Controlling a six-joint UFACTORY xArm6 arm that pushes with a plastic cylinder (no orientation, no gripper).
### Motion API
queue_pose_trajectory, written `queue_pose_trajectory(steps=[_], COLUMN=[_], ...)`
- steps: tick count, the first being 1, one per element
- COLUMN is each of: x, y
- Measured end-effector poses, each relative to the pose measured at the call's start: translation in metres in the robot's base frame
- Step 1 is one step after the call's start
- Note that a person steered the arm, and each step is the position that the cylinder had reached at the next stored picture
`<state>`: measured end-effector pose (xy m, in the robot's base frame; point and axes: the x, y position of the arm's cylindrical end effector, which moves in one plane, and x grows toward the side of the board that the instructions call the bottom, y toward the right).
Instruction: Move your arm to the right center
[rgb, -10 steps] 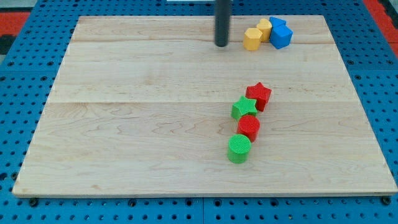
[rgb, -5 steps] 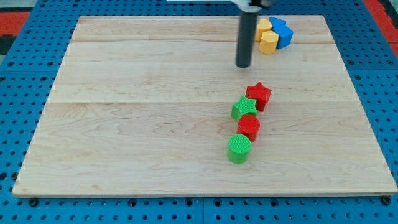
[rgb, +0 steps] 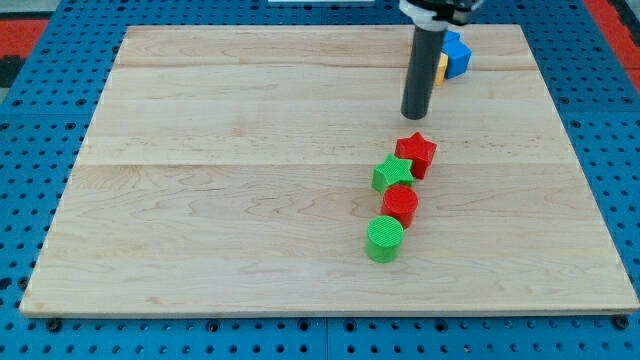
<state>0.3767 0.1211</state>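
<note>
My rod comes down from the view's top and its tip rests on the wooden board, right of centre in the upper half. The tip stands just above the red star block with a small gap. Below that lie a green star block, a red round block and a green round block in a slanted line. Behind the rod near the top edge sit a blue block and a yellow block, the yellow one mostly hidden by the rod.
The board lies on a blue perforated table. Its right edge runs down the view's right side.
The tip has moved right and down the view, from near the top centre to just above the red star. The yellow blocks were shifted right and are now largely hidden behind the rod.
</note>
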Motion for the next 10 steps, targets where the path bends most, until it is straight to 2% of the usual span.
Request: queue_pose_trajectory(steps=[1, 7, 10], x=[0.012, 0.016, -0.004], y=[0.007, 0.006, 0.081])
